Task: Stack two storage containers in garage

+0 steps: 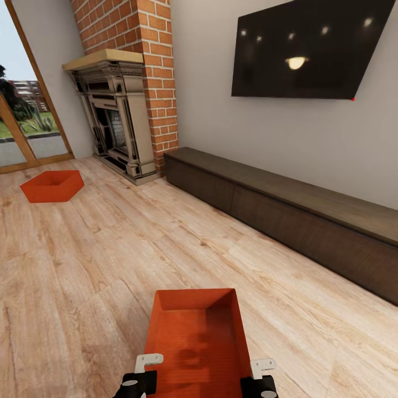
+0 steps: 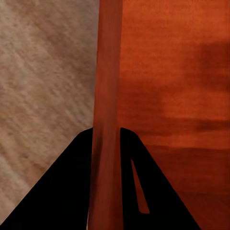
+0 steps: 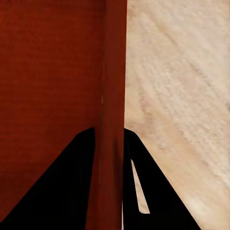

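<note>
- Head view: I hold the near bin (image 1: 194,337) by its long walls, left gripper (image 1: 145,369) and right gripper (image 1: 260,371) each pinching one.
- Second bin (image 1: 52,185) lies well apart, left of the fireplace (image 1: 113,116).

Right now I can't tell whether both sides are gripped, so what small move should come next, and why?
Probably a slow, level lift of the near bin. The left gripper straddles one side wall and the right gripper straddles the opposite wall, so both sides look held. The bin seems to sit on the wood floor, and the other bin waits near the fireplace.
</note>
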{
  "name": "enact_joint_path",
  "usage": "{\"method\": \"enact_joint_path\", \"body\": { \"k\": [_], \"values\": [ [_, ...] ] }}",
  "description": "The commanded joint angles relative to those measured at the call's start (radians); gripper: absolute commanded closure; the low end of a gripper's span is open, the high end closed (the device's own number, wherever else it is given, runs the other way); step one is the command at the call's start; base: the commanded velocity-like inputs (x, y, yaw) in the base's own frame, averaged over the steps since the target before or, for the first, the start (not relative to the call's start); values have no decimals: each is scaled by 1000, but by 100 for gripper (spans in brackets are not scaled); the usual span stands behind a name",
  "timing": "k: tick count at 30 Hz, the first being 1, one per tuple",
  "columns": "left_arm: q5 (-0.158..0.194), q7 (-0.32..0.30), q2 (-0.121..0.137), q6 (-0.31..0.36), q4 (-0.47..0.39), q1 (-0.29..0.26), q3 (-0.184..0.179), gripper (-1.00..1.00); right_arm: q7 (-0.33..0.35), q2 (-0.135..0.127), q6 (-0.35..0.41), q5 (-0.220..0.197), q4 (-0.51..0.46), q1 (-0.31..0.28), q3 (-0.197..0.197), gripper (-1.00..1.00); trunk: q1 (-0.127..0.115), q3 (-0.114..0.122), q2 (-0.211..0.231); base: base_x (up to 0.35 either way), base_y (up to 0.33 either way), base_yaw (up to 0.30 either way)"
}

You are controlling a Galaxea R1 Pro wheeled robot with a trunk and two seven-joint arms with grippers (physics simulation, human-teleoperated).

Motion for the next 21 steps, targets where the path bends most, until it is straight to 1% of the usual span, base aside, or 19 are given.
{"method": "enact_joint_path", "body": {
  "k": [1,9,21],
  "values": [
    [-6,3,0,7,-3,0,3,100,-5,-1,-3,-17,1,0,7,100,0,-1,0,0,0,0],
    [-6,2,-1,7,-4,0,3,100,-5,-1,-3,-17,1,0,7,100,0,-1,0,0,0,0],
    [-6,2,0,7,-3,0,3,100,-5,-1,-1,-17,1,0,7,100,-46,37,84,0,0,0]
  ]
}}
